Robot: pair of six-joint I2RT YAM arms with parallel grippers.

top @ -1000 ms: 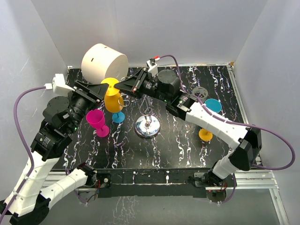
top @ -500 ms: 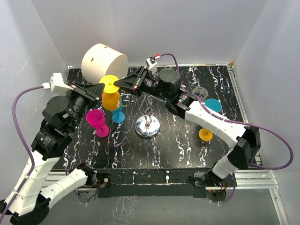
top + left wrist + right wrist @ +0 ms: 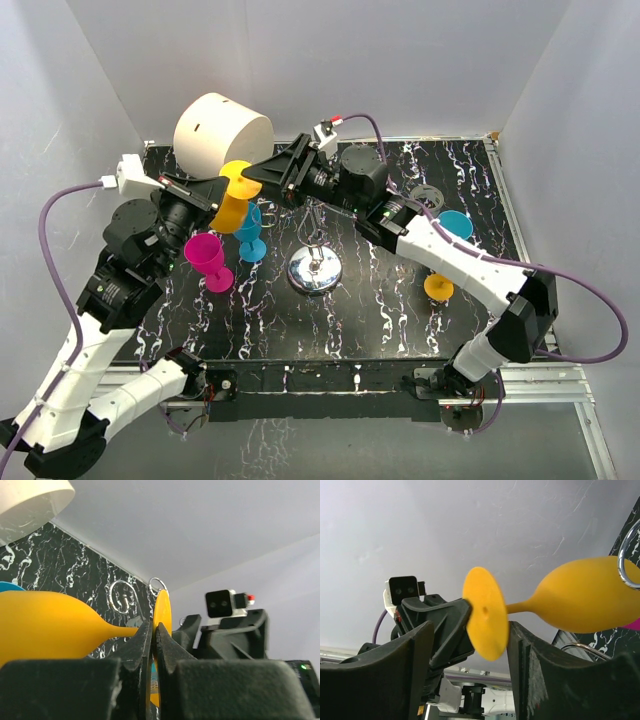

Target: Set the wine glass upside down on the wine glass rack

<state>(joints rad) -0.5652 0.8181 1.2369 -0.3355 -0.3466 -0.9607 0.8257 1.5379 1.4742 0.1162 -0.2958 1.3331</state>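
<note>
Our yellow wine glass [image 3: 231, 210] lies sideways in the air, left of the wine glass rack [image 3: 315, 270]. Our left gripper [image 3: 153, 626] has just pinched its foot and the right gripper [image 3: 470, 632] has spread. We judge the handover made, with hanging next.

Five wine glasses [image 3: 207, 258] (one rack [image 3: 315, 268], one cylinder [image 3: 222, 135]).

1. A robotics lab test cell: plain white walls [image 3: 400, 60] box in a black marbled desk [image 3: 400, 300].
2. Two robot arms [image 3: 455, 262] with purple cables [image 3: 43, 235] are bolted to a metal frame [image 3: 560, 372] at its edge.
</note>
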